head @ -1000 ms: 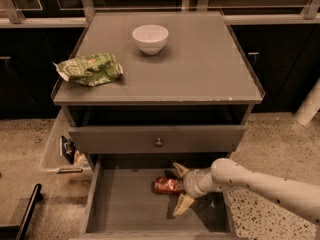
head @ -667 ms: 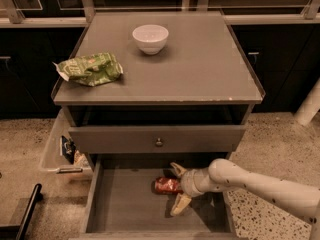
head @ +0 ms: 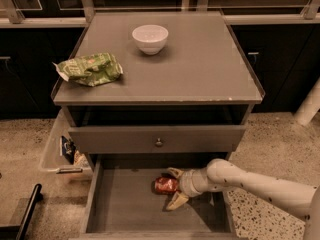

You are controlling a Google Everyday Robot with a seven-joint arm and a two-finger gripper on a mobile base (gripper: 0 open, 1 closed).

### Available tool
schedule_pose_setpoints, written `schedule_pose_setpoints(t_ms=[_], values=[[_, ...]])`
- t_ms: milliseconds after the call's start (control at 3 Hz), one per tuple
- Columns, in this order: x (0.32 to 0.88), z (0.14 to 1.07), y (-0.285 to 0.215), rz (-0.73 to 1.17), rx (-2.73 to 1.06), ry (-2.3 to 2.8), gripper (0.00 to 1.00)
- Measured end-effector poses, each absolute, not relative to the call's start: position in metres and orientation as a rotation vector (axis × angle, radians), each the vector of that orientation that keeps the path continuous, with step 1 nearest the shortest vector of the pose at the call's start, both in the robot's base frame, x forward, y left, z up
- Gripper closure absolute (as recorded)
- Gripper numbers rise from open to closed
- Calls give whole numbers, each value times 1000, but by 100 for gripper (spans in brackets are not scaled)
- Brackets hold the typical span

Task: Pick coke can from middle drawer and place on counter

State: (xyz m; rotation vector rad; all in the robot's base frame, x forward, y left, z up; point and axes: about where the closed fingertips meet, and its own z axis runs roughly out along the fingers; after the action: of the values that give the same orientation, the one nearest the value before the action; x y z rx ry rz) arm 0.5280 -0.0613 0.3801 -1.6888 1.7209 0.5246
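The coke can, red and shiny, lies on its side on the floor of the open middle drawer. My gripper reaches in from the right, its two pale fingers open, one above and one below the can's right end. The can lies between them. The counter is the flat grey cabinet top above the drawers.
A white bowl stands at the counter's back middle. A green wrinkly snack bag lies at its left. The grey drawer with a round knob overhangs the open drawer. A clear bin with items hangs at the cabinet's left.
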Motion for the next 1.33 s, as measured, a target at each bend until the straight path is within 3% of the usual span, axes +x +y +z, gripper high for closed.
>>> schedule_pose_setpoints(t_ms=[1000, 1333], values=[[528, 380, -61, 525, -1689, 1721, 88], [528, 380, -61, 525, -1689, 1721, 100]])
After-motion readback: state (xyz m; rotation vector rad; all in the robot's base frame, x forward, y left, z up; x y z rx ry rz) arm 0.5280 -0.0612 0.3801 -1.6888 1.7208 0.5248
